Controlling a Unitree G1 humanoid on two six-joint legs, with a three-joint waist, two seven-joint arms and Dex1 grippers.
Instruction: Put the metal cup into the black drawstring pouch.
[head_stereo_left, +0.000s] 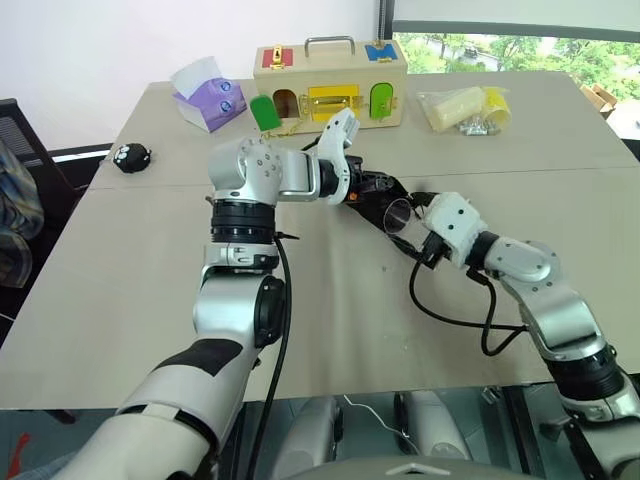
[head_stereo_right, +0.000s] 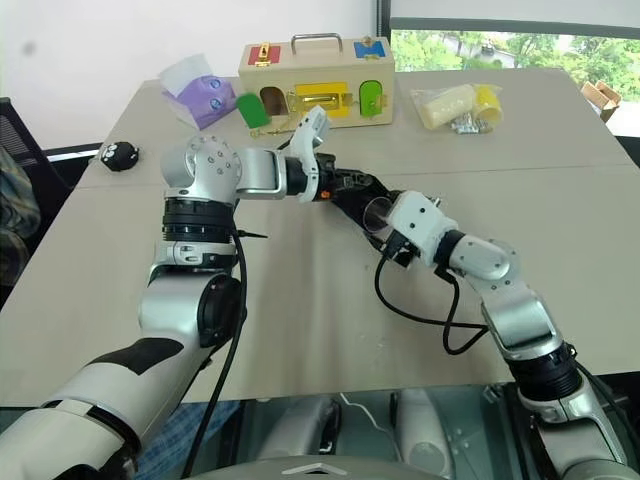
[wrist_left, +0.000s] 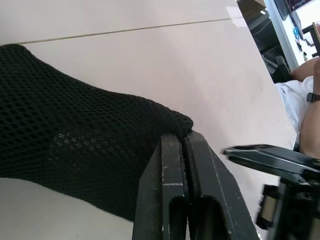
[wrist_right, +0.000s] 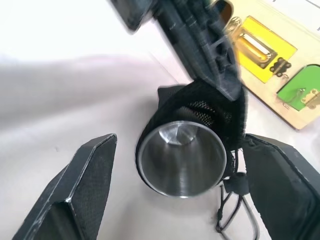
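Metal cup (wrist_right: 181, 159): sits in the mouth of the black drawstring pouch (wrist_right: 210, 107), rim facing outward, base already inside the mesh; part of its wall looks still proud of the fabric.
Black drawstring pouch: held up off the bench (head_stereo_left: 330, 300) at its edge, mesh body hanging toward the right arm; its cord (wrist_right: 235, 215) dangles below the cup.
Left gripper (wrist_left: 186, 137): clamped tight on the pouch's rim, fingers (wrist_left: 172, 190) pressed together with only fabric between them.
Right gripper (wrist_right: 182, 195): spread wide, 1 finger on each side of the cup, touching neither it nor the pouch; it holds nothing.
Step in hand: judged to be letting go of the cup, seated in the pouch.
Doing it well: keep the left grip firm and the pouch mouth tilted up so the cup slides deeper, not out; draw the right gripper straight back, clear of the cord; nudge the rim if the cup stays proud.
Surroundings: wooden lock box (head_stereo_left: 330, 85), purple tissue pack (head_stereo_left: 208, 95), small black toy (head_stereo_left: 130, 156) and bagged items (head_stereo_left: 465, 108) lie well apart at the far side.
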